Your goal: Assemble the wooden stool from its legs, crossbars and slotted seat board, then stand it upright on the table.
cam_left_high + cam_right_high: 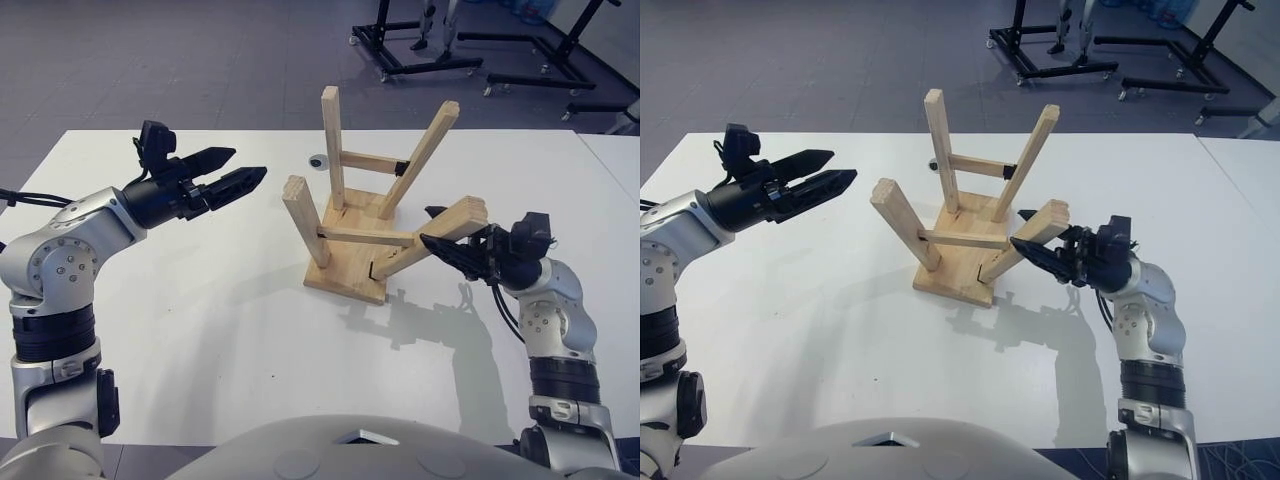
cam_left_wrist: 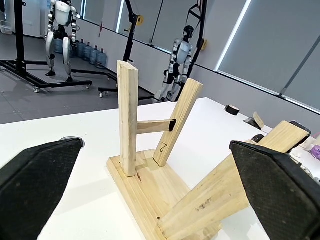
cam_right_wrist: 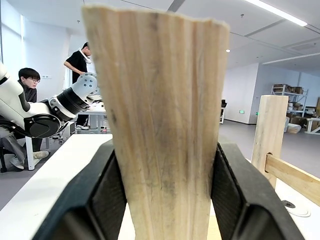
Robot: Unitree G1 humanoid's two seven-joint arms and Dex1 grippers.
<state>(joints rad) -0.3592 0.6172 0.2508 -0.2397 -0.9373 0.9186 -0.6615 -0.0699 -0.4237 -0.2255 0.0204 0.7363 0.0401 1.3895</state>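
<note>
A wooden stool leg (image 3: 160, 125) is clamped on both sides between the black fingers (image 3: 100, 200) of the right gripper (image 1: 445, 232), its sawn end blocking most of what lies beyond in the right wrist view. The leg belongs to the stool (image 1: 350, 230), which stands upside down near the middle of the white table (image 1: 200, 330), the seat board (image 1: 345, 275) flat on the surface and four splayed legs pointing up. One crossbar (image 1: 368, 160) links the far pair of legs, another (image 1: 365, 237) the near pair. The seat's slots face away or lie beneath the legs and cannot be made out, and the fingers leave the held leg's tip in sight in the head views. The left gripper (image 1: 245, 165) hovers above the table to the stool's left, well apart from it, fingers spread and holding nothing; in its own wrist view both fingers (image 2: 35, 190) are cut off at the frame's edge. A small dark round object (image 1: 317, 160) lies on the table behind the stool, too small to identify. Black wheeled frames (image 1: 430, 50) stand on the floor beyond, cropped at the top.
</note>
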